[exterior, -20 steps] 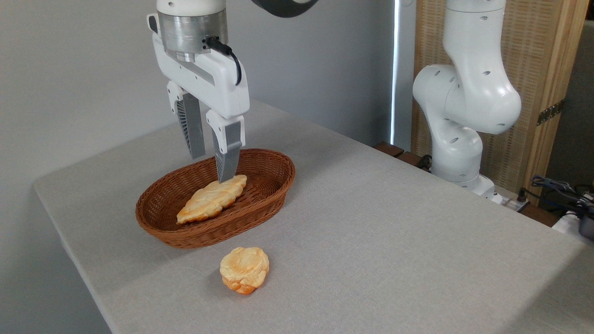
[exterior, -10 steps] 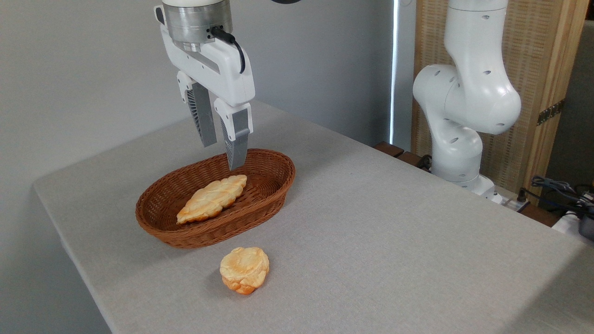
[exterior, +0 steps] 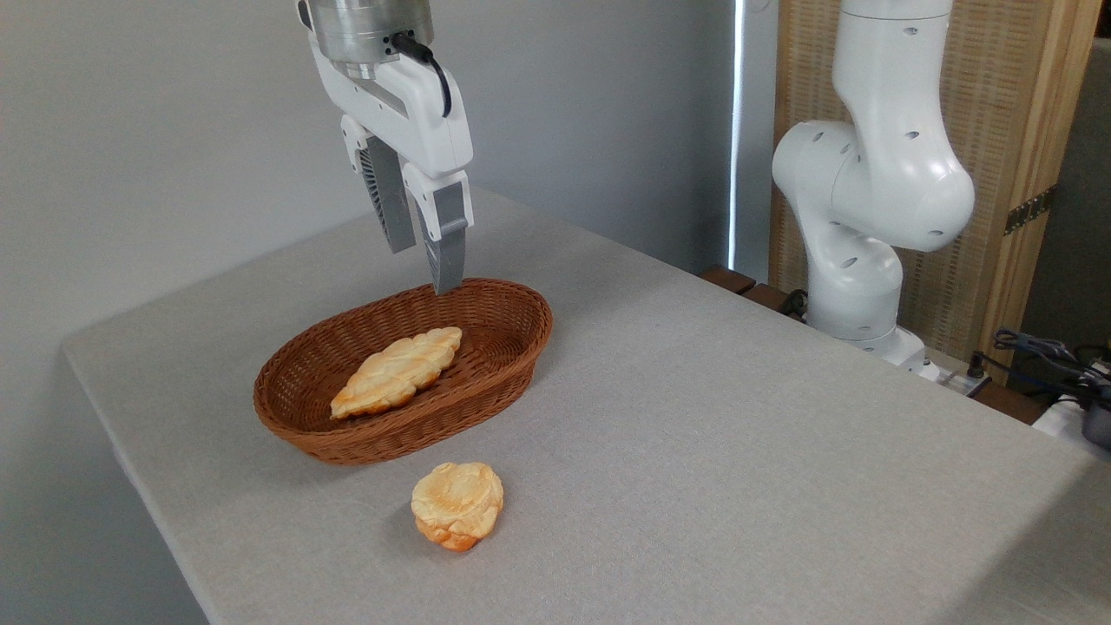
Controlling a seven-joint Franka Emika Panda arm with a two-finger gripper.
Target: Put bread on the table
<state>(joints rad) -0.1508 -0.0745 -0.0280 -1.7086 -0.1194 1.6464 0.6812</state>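
1. The braided bread (exterior: pixel 397 371) lies in the brown wicker basket (exterior: pixel 512 356), running from near-left to far-right, with its far tip about two-thirds of the way along the basket.
2. The gripper (exterior: pixel 424 265) hangs above the far part of the basket, clear of the bread. Its two fingers are fully apart and hold nothing.
3. The basket sits on the left part of the grey table (exterior: pixel 738 417). A small round bun (exterior: pixel 457 503) rests on the cloth just in front of it, touching neither basket nor bread.
4. The arm's white base (exterior: pixel 868 200) stands at the far right edge of the table, well away from the basket.
5. As I judge it, the task is not yet begun in any lasting way: the bread is ungrasped and inside the basket. Descending, gripping, lifting out and setting it on the open cloth all remain.
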